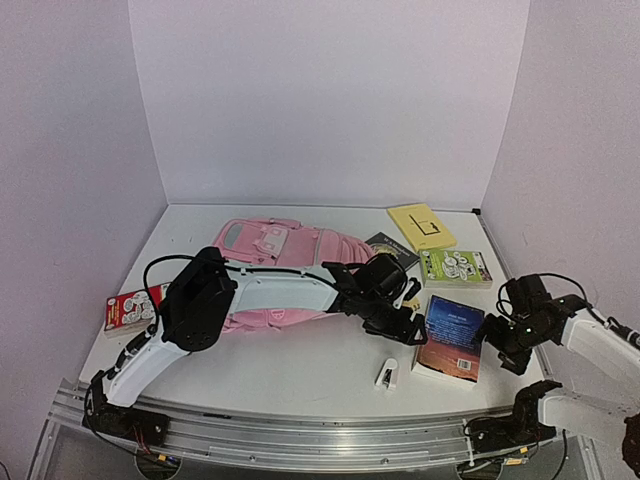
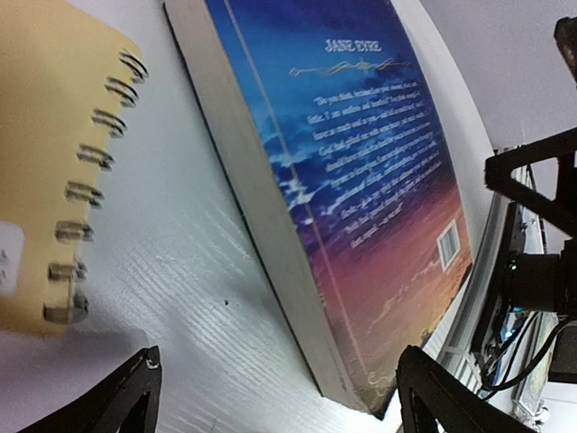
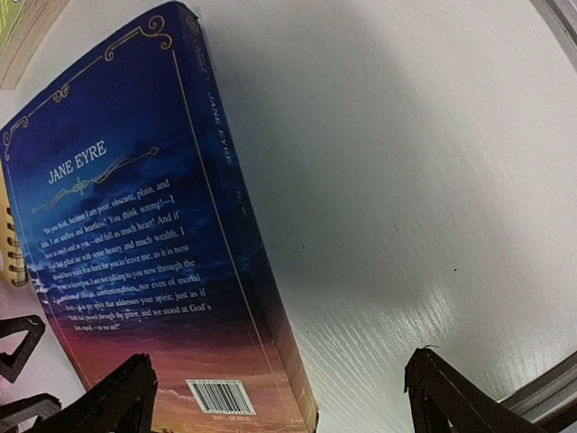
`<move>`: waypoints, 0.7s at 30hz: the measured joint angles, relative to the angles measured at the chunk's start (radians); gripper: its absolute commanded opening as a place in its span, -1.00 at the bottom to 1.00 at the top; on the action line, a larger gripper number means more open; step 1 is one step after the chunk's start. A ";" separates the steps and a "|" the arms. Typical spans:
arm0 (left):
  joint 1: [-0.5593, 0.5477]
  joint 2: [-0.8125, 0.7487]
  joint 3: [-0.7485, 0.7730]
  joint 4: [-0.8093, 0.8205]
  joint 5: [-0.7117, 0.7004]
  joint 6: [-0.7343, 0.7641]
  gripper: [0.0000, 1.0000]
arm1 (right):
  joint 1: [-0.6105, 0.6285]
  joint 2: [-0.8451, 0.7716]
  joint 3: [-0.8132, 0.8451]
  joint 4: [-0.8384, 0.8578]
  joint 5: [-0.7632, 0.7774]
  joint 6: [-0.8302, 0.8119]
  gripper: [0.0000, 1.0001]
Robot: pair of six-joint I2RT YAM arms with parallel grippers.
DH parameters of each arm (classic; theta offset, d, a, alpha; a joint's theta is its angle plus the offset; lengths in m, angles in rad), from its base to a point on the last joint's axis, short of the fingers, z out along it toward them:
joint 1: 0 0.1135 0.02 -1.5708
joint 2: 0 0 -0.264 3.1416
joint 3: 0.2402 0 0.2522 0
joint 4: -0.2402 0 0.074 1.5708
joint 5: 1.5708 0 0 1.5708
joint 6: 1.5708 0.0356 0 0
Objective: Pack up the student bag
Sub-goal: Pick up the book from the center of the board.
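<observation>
**Top view:** student bag [image 1: 285, 245] lies flat on the table [image 1: 300, 370], rear-left of centre. It's soft pink fabric, slumped, and partly hidden under the left arm [image 1: 270, 290]. That arm reaches across the bag, so the left hand [image 1: 400, 322] sits just right of it, beside the blue paperback [image 1: 452, 338]. The right hand [image 1: 503, 338] is at the book's opposite edge. With the book bracketed from both sides, my read is that it's the next item to pack.

Loose items:
- Rear right: yellow pad [image 1: 421, 226], green book [image 1: 455, 266], dark booklet [image 1: 392, 247].
- Far left edge: red-and-white book [image 1: 130, 308].
- Near front: small white item [image 1: 387, 375], too small to identify.

**Left wrist:** fingertips [image 2: 135, 392] are spread wide with bare table and the paperback's near corner between them, but nothing is held. The paperback has a glossy cover fading blue to orange, a barcode and a thick page block, and it lies flat. The spiral notebook [image 2: 45, 162] is yellow card with a wire coil. Its coil side faces the book, with a strip of table between. The table surface is white with a fine grain.

**Right wrist:** fingertips [image 3: 451, 397] are also wide, with no grip. The book's spine and barcode corner lie in the gap in this view, but below on the table, not clamped.

**Handling guess:** it's a rigid flat slab with a slick cover and no overhang, so it'll be awkward to pinch from above. It likely needs an edge lifted or one hand bracing it.
</observation>
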 measured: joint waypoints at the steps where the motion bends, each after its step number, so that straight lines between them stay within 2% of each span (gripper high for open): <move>1: -0.001 0.007 0.023 -0.004 0.000 -0.010 0.72 | -0.003 -0.004 -0.012 0.012 -0.007 0.006 0.86; 6: -0.001 0.055 0.141 0.000 0.022 -0.049 0.62 | -0.011 -0.004 -0.051 0.061 -0.038 0.034 0.86; 12: -0.001 0.107 0.159 -0.022 0.026 -0.076 0.51 | -0.016 0.019 -0.088 0.130 -0.076 0.067 0.85; 16: -0.001 0.122 0.161 -0.011 0.042 -0.095 0.32 | -0.017 0.026 -0.117 0.172 -0.104 0.088 0.84; 21: -0.001 0.168 0.211 0.009 0.071 -0.130 -0.13 | -0.018 0.033 -0.146 0.275 -0.142 0.125 0.81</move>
